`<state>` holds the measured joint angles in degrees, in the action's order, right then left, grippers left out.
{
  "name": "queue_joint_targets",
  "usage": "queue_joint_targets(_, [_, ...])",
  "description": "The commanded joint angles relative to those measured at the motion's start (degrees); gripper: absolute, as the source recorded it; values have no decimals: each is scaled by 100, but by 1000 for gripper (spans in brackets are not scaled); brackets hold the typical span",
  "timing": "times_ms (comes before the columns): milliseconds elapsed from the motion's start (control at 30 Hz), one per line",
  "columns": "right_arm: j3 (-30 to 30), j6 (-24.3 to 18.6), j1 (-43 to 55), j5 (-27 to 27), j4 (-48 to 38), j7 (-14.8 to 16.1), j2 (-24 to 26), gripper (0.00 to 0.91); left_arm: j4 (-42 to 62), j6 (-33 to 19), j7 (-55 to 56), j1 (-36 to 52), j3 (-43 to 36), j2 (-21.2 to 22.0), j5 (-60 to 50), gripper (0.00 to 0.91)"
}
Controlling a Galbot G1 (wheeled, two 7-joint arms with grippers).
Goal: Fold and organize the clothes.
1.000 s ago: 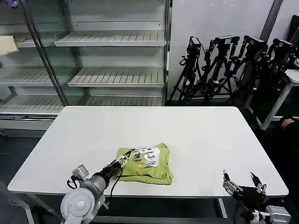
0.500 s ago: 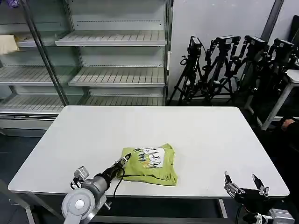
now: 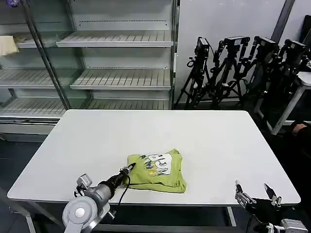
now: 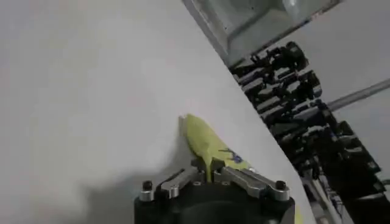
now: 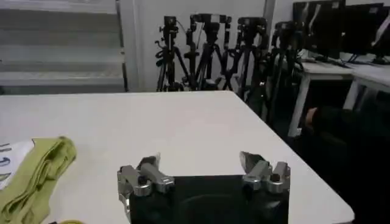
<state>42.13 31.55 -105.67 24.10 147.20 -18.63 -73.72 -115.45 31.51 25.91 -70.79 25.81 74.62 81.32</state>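
Head view puts your left gripper (image 3: 130,168) clamped on the folded lime T-shirt's (image 3: 158,171) left edge near the table's (image 3: 97,141) front, right gripper (image 3: 256,193) spread idle; position it next

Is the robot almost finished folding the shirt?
Nearly, it looks like. The shirt is already a small folded bundle, print up, on the table. The left tool is pinching its edge. The right tool waits open off the table's near corner. Tidying it into place seems left.
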Motion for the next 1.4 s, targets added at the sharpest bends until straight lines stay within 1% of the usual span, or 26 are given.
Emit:
queue_joint_targets(33, [-66, -4, 215, 46, 58, 3, 15, 907, -260, -202, 36, -72, 660, -229, 651, 60])
queue_joint_targets(67, [-144, -3, 356, 63, -24, 0, 14, 907, -283, -193, 40, -80, 746, -287, 681, 60])
queue_joint_targets(133, [-235, -5, 493, 64, -102, 3, 16, 907, -327, -167, 49, -99, 1159, -591, 737, 60])
queue_joint_targets(233, [-411, -7, 782, 63, -223, 14, 17, 907, -300, -50, 56, -130, 1852, -1215, 717, 60])
queue_joint_targets(267, [-498, -9, 910, 65, -281, 25, 20, 907, -280, 72, 52, -142, 2214, -1550, 584, 60])
queue_joint_targets(300, [-532, -14, 939, 65, -296, 30, 23, 907, -280, 153, 12, -193, 2417, -1786, 321, 60])
queue_joint_targets(367, [-652, -34, 1135, 63, -394, 58, 39, 907, -246, 162, -109, -361, 2754, -2213, -226, 60])
queue_joint_targets(400, [-701, -39, 1194, 62, -435, 65, 39, 907, -215, 159, -351, -461, 2882, -2402, -764, 60])
queue_joint_targets(433, [-756, -45, 1276, 63, -477, 72, 39, 907, -216, 160, -530, -621, 2979, -2615, -1059, 60])
queue_joint_targets(500, [-910, -53, 1472, 64, -587, 71, 15, 907, -389, 167, -684, -969, 3287, -3004, -1202, 60])
queue_joint_targets(533, [-943, -59, 1528, 62, -623, 71, 2, 907, -487, 169, -760, -1078, 3368, -3126, -1257, 60])
queue_joint_targets(633, [-1079, -82, 1655, 44, -714, 80, -46, 907, -708, 171, -1072, -1163, 3516, -3714, -1699, 60])
queue_joint_targets(667, [-1103, -117, 1654, 41, -733, 116, -47, 907, -749, 173, -1071, -1160, 3509, -3779, -1705, 60])
queue_joint_targets(700, [-1103, -136, 1642, 41, -735, 131, -42, 907, -798, 176, -1082, -1157, 3453, -3958, -1772, 50])
queue_joint_targets(733, [-1102, -144, 1634, 43, -732, 138, -36, 907, -846, 174, -1129, -1163, 3293, -4070, -2032, 60])
queue_joint_targets(800, [-1070, -163, 1584, 44, -697, 155, -14, 907, -913, 172, -1149, -1163, 2957, -4179, -2448, 50])
queue_joint_targets(900, [-994, -192, 1467, 36, -616, 165, -5, 907, -1139, 168, -1002, -1265, 2276, -4095, -2957, 50])
queue_joint_targets(933, [-979, -197, 1432, 15, -601, 163, -8, 907, -1268, 168, -781, -1202, 1705, -3921, -3050, 50])
queue_joint_targets(1000, [-945, -236, 1346, -57, -590, 165, -20, 907, -1235, 169, -497, -918, 890, -3626, -3181, 50])
queue_joint_targets(1033, [-927, -254, 1292, -100, -580, 168, -29, 907, -1162, 168, -364, -715, 272, -3317, -3311, 50])
queue_joint_targets(1067, [-898, -281, 1239, -197, -564, 172, -39, 907, -1130, 167, -234, -585, -80, -3099, -3441, 50])
queue_joint_targets(1100, [-891, -284, 1207, -216, -549, 174, -45, 907, -1115, 169, -164, -353, -554, -2764, -3475, 50])
queue_joint_targets(1200, [-836, -287, 1087, -306, -475, 167, -94, 907, -1107, 168, 30, 46, -1257, -2297, -3435, 50])
queue_joint_targets(1233, [-830, -290, 1049, -349, -456, 167, -115, 907, -1071, 170, 103, 277, -1601, -2136, -3409, 50])
queue_joint_targets(1400, [-809, -336, 792, -540, -359, 192, -243, 907, -543, 162, 510, 1339, -2487, -1224, -2932, 50])
